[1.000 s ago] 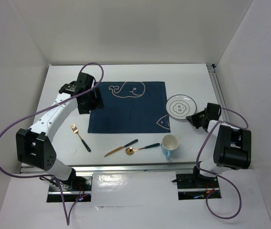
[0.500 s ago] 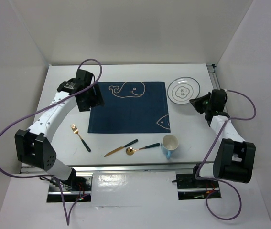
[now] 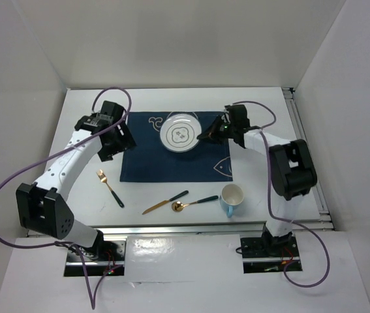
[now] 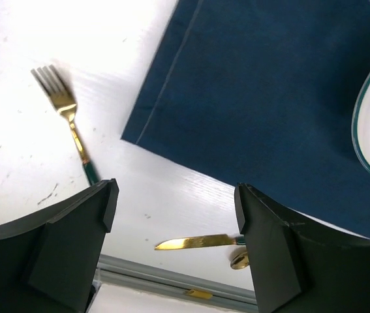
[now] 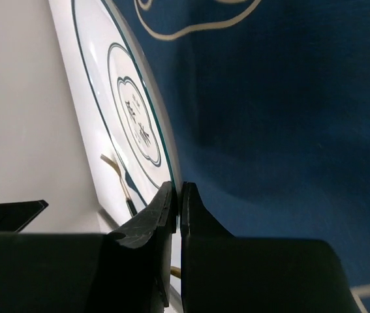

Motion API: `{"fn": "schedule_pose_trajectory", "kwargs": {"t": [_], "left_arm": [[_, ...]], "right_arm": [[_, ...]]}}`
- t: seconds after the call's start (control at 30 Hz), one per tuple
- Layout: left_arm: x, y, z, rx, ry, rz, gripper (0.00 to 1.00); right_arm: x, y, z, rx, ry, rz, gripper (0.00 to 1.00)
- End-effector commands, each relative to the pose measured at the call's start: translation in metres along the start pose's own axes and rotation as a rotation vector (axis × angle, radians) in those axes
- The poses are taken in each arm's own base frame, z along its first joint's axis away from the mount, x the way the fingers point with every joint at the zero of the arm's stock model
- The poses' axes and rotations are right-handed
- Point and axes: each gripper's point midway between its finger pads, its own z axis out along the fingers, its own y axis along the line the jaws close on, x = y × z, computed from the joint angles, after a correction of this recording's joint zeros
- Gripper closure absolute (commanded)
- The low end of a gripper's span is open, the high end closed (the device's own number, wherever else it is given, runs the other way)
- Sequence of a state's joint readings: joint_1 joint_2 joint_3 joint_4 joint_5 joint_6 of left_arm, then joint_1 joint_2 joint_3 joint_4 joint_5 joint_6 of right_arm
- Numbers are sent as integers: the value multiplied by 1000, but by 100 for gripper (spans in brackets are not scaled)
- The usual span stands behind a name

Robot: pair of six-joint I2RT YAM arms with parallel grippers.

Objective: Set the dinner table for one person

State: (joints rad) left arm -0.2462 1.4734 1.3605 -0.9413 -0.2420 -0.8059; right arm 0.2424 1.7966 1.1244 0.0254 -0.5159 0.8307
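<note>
White dinner table (image 3: 171,99) beneath, right gripper (image 5: 177,192) clamped on plate (image 3: 179,134) rim, left gripper (image 4: 175,195) spread wide

The desk (image 3: 263,104) is a large, flat, white rectangular top that lies level and fills the floor of a white-walled enclosure. It is far bigger than anything on it. Aluminium rails (image 3: 307,153) run along its right edge and its near edge. Seen close in the left wrist view, the white surface (image 4: 34,143) has a faint grain and a few small dark specks. A navy placemat (image 3: 178,163) lies square to the edges at the desk's middle, with a white plate (image 3: 180,132) over its far half. On the bare near strip are a gold fork (image 3: 109,186) at the left, then a knife (image 3: 165,203), a spoon (image 3: 194,203) and a light blue cup (image 3: 231,197).
</note>
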Motion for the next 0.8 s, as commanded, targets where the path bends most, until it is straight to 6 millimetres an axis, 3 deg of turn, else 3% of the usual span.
{"fn": "schedule_pose_trajectory", "kwargs": {"t": [0.0,0.1,0.27,0.33,0.53,0.67,0.77], "left_arm": [[9,27,-2,-89,1,-62,10],[13,34,-2,-99,5,-81,10],[26,48,4,-136,23,-107,10],[32,51,7,-150,35,-127,10],[68,56,23,-141,170,-186,8],[82,64,28,-164,208,-179,8],[95,71,30,-163,215,-206,8]], "right_arm": [[5,32,24,-114,94,-62,100],[19,20,41,-90,138,-40,100],[32,1,53,-39,177,1,100],[36,-9,56,1,193,24,87],[30,-18,53,99,165,-22,20],[14,-12,38,207,85,-120,3],[-9,1,11,257,-38,-194,0]]}}
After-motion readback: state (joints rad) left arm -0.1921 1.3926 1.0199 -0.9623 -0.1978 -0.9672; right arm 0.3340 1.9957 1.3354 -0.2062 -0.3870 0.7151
